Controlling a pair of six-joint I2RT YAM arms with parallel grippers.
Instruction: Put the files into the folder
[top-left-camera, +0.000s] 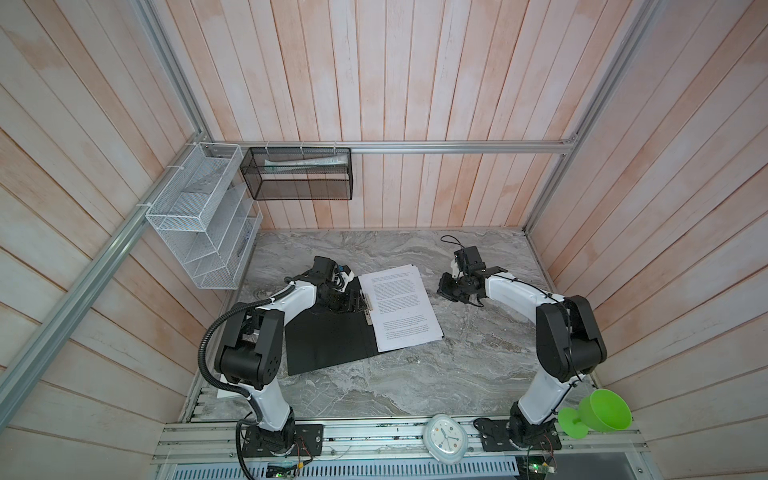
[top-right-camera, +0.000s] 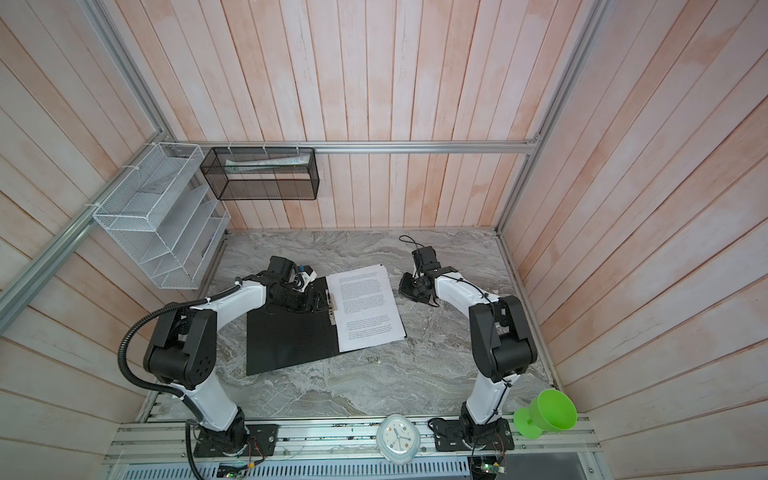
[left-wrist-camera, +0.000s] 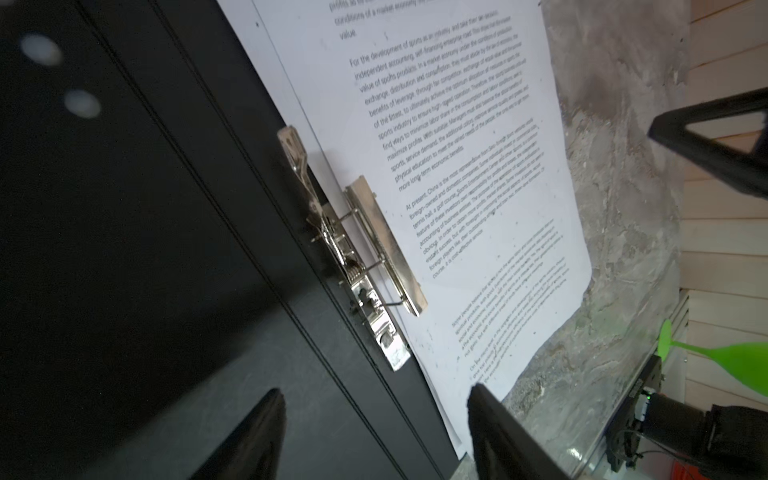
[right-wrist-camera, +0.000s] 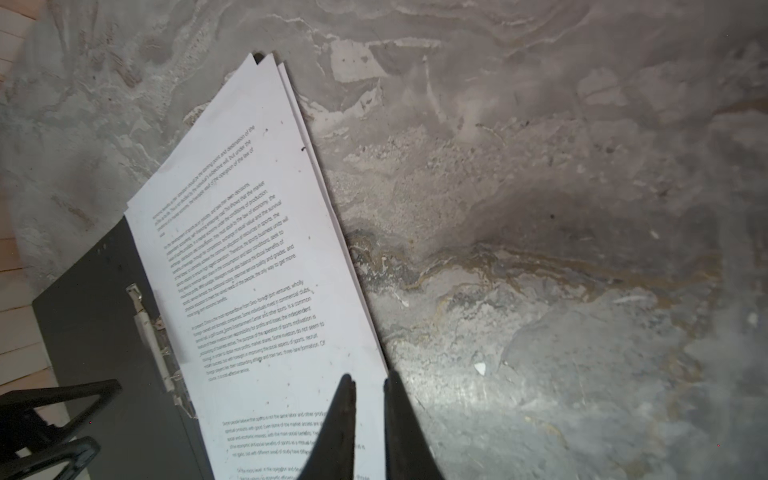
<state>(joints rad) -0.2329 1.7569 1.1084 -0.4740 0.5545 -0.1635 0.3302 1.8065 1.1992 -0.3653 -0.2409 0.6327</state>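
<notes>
The folder (top-left-camera: 328, 340) (top-right-camera: 291, 336) lies open on the marble table, black inside up. The files (top-left-camera: 399, 307) (top-right-camera: 365, 307), white sheets of small print, lie slightly fanned on its right half and overhang onto the table. Their left edge sits at the metal clip (left-wrist-camera: 386, 245). My left gripper (top-left-camera: 354, 300) (left-wrist-camera: 376, 388) hovers open over the folder's spine (left-wrist-camera: 145, 249) next to the clip, holding nothing. My right gripper (top-left-camera: 444, 289) (right-wrist-camera: 369, 374) hangs at the files' right edge (right-wrist-camera: 249, 270). Its fingers are nearly together with only a narrow slit between them, gripping nothing.
A white wire rack (top-left-camera: 203, 216) and a black mesh basket (top-left-camera: 299, 174) hang on the back-left walls. A white clock (top-left-camera: 444, 442) and a green cup (top-left-camera: 598, 411) sit on the front rail. Bare marble table (top-left-camera: 415, 386) lies in front of the folder.
</notes>
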